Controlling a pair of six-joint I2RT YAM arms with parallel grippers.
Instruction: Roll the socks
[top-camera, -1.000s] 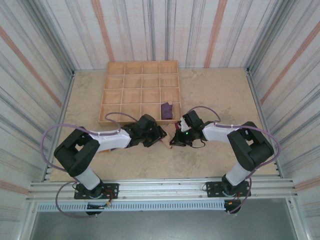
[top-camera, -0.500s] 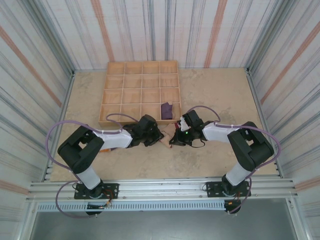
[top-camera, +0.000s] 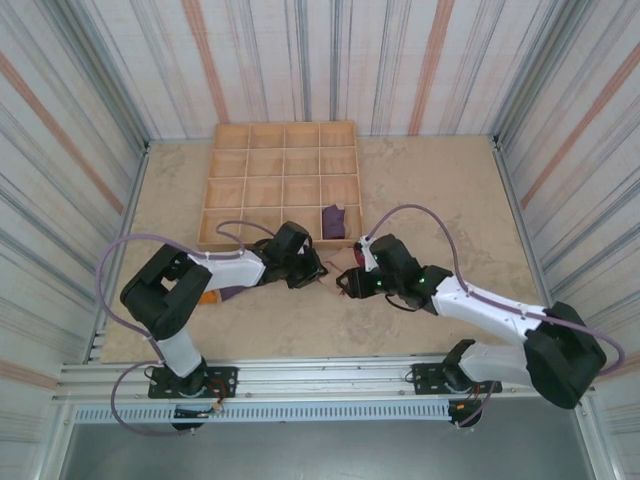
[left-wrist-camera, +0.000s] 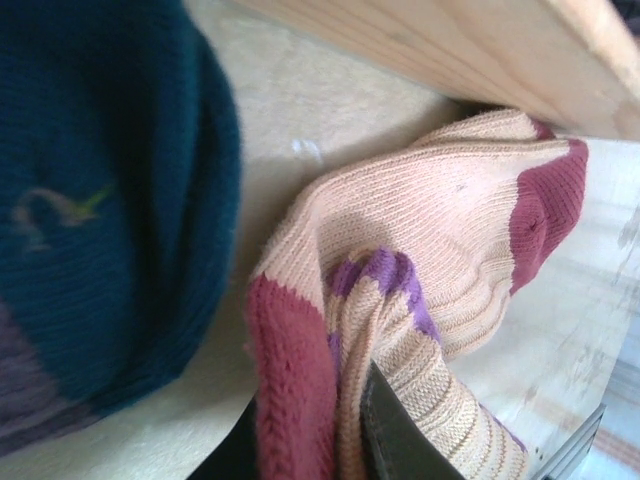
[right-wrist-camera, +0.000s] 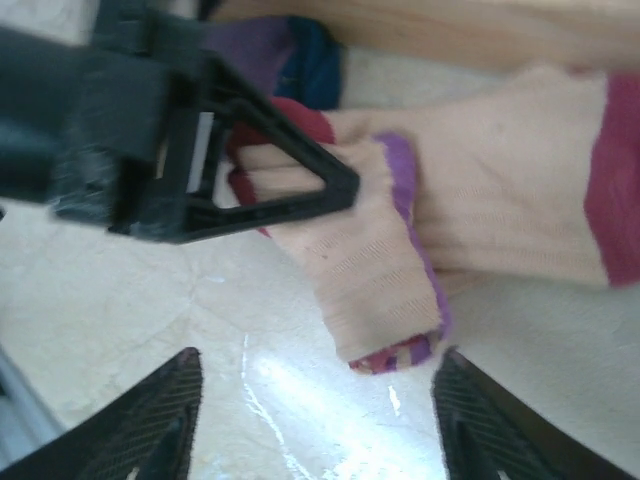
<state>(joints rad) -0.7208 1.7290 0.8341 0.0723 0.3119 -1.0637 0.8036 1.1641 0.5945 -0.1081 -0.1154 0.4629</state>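
Right gripper (right-wrist-camera: 315, 395) shifted, spread; left gripper (left-wrist-camera: 315, 440) pinches tan sock (left-wrist-camera: 450, 260) — plywood table (top-camera: 430, 180), striped walls (top-camera: 300, 60).

My overhead camera sits above and behind the arm bases. It faces down and forward over the whole table (top-camera: 440, 190), far enough off to take in the wooden tray (top-camera: 265, 165) at the back.

My left wrist camera looks along the left gripper (left-wrist-camera: 310, 435) from very close. Its fingers, closed on the tan sock (left-wrist-camera: 440, 260), sit at the bottom edge, and the tray's near wall crosses the top.

My right wrist camera, also close, looks out between the spread fingers of the right gripper (right-wrist-camera: 315, 410) toward that same wall.

Both wrist views share the tan sock, the tray wall and the teal-toed sock (left-wrist-camera: 110, 200). Overhead, that patch lies between the two grippers.
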